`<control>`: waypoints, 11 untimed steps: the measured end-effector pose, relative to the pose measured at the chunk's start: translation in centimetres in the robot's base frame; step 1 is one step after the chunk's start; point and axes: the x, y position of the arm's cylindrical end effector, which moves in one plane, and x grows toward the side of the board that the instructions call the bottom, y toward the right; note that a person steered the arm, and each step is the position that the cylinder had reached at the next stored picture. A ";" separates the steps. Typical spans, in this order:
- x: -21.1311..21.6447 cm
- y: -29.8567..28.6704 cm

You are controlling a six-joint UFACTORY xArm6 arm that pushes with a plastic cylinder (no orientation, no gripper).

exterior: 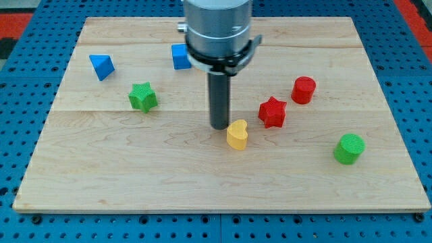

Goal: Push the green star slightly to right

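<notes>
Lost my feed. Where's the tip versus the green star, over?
My tip mid-board, touching nothing, beside yellow heart. Green star off to view's left, untouched. Nothing between them.

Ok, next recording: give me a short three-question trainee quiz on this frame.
1. True or false: my tip touches the green star.
2. Which block lies nearest my tip? A) yellow heart B) blue triangle C) green cylinder
3. Fill in: the red star sits toward the view's ____ of the yellow heart.

Key: 1 false, the tip stands well to the star's right. 2 A. 3 right.
</notes>
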 end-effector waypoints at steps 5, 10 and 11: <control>-8.2 -9.1; -7.5 -17.9; -7.4 -17.9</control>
